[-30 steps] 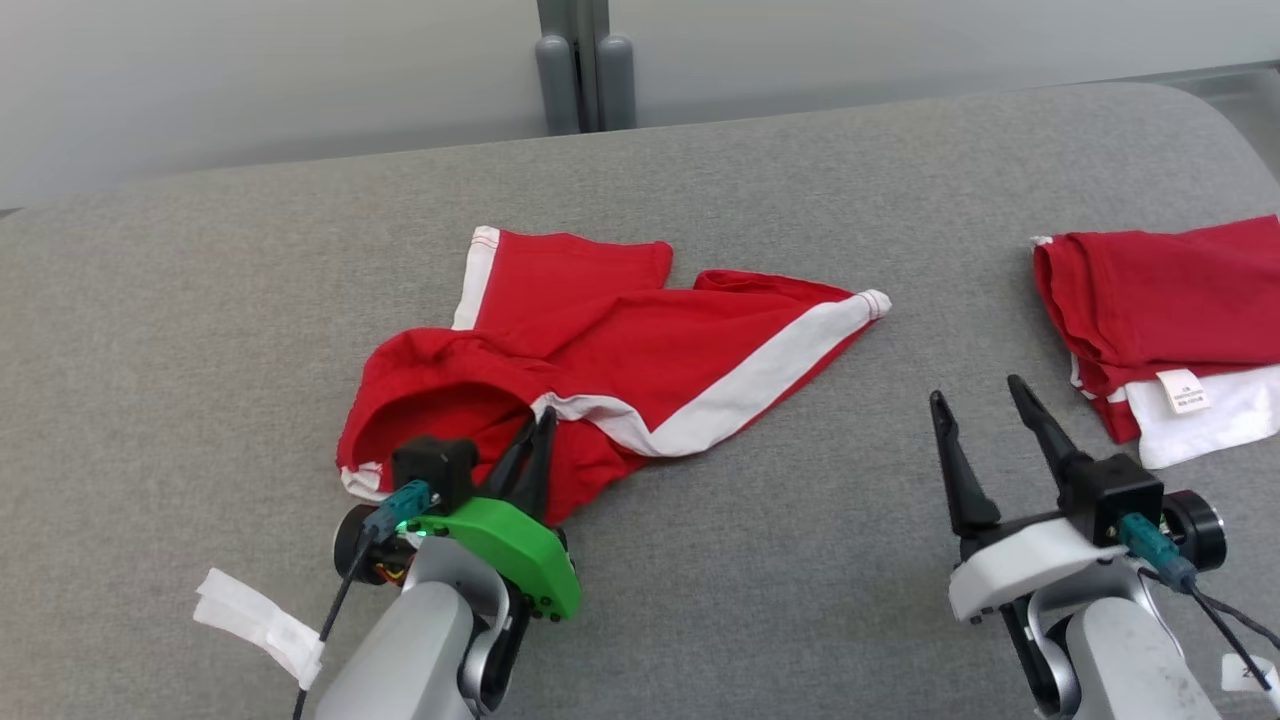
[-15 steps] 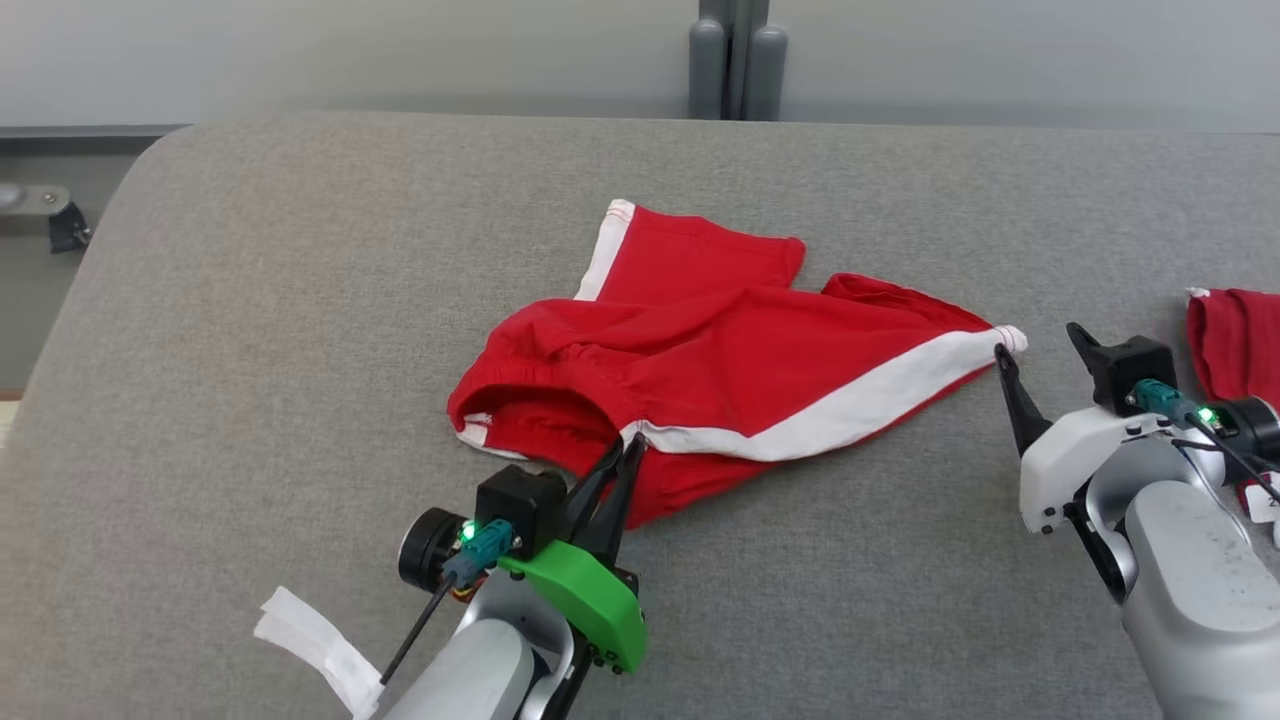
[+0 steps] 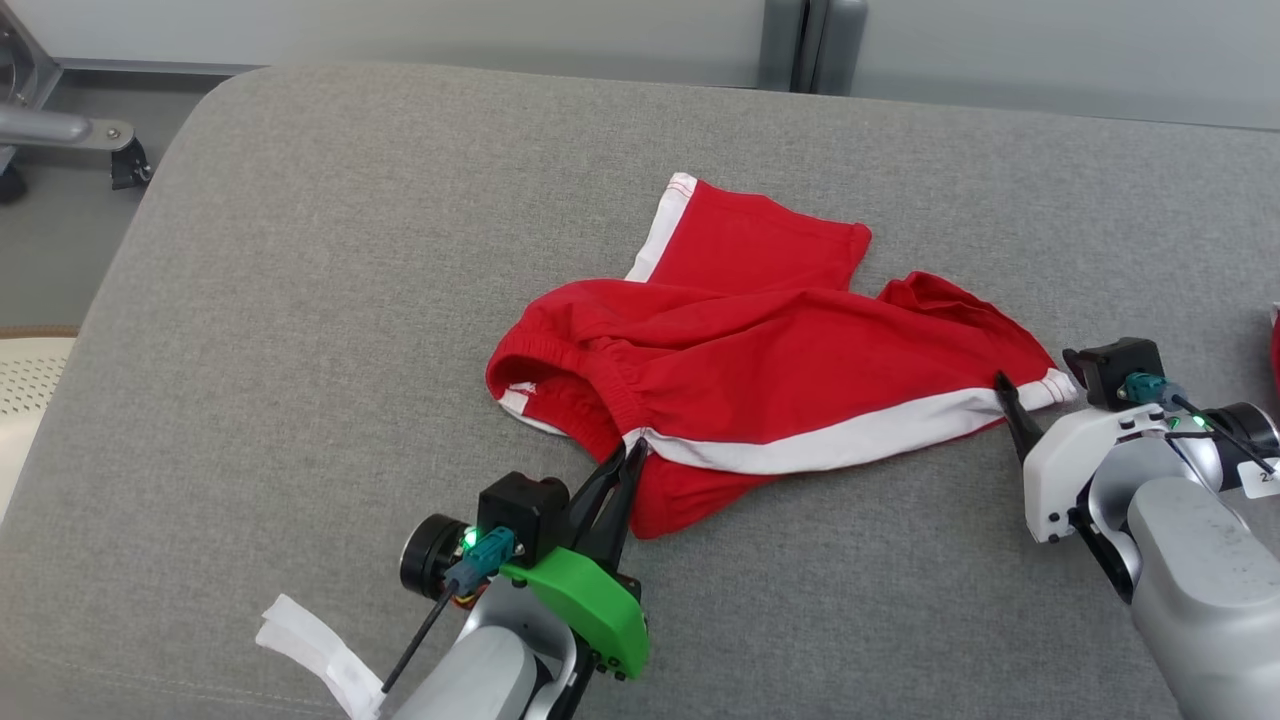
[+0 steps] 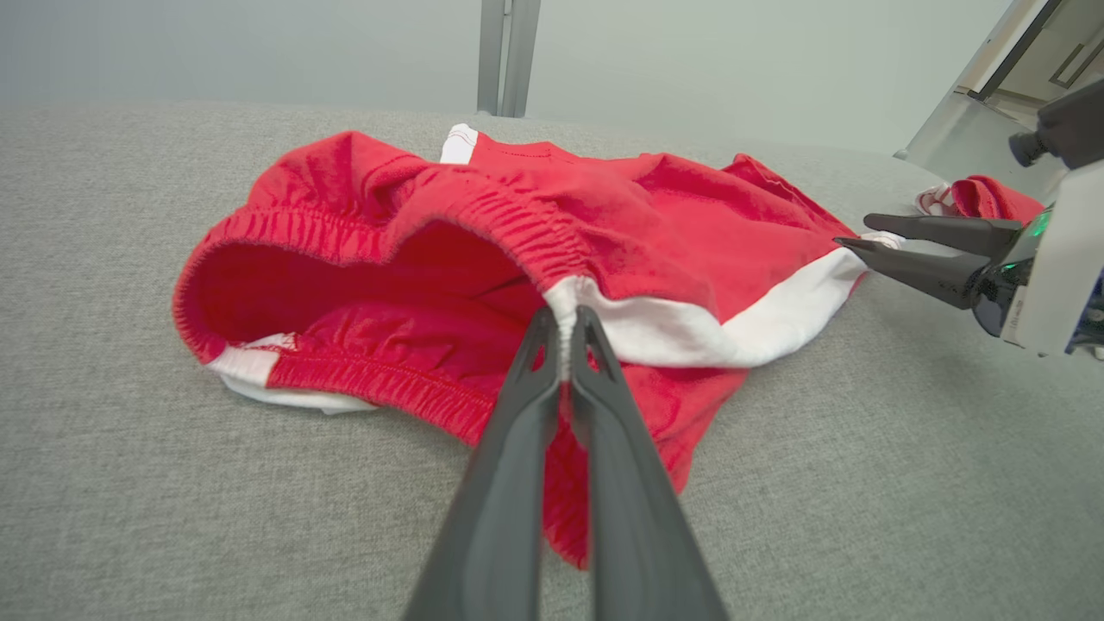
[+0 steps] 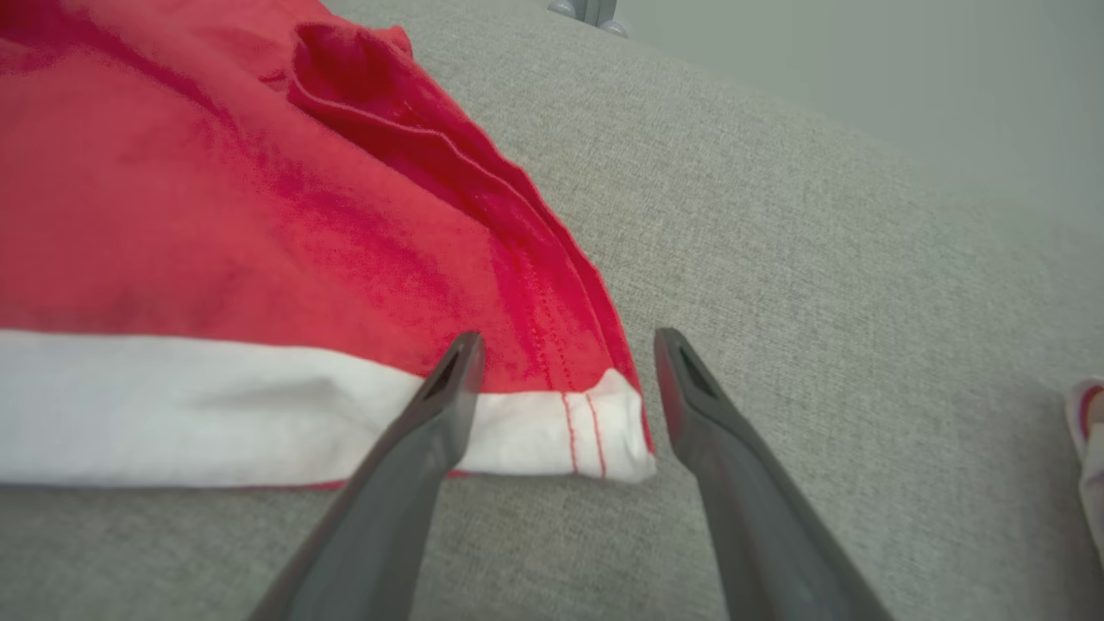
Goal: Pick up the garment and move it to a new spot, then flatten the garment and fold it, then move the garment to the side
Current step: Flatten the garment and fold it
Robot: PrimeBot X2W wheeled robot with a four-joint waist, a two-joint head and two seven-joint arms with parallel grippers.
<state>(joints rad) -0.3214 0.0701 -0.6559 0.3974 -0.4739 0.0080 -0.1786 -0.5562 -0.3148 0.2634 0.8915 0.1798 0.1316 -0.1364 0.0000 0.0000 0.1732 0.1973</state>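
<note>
The garment (image 3: 760,340) is a pair of red shorts with white side stripes, lying crumpled in the middle of the grey table (image 3: 300,300). My left gripper (image 3: 632,455) is shut on its elastic waistband where the white stripe ends, seen close in the left wrist view (image 4: 565,323). My right gripper (image 3: 1035,385) is open at the garment's right hem corner. In the right wrist view its fingers (image 5: 565,341) straddle that white corner (image 5: 604,431) without pinching it. The left wrist view also shows the right gripper (image 4: 854,231) at the far right.
A second red and white garment (image 4: 983,197) lies further right on the table. A white strip of tape (image 3: 310,650) sits by my left forearm. Beyond the table's left edge stand a metal frame with a caster (image 3: 70,130) and a cream perforated seat (image 3: 25,390).
The head camera has swung left. My right gripper has moved from near the second garment to the shorts' right hem corner, still open. The left gripper stays shut on the waistband.
</note>
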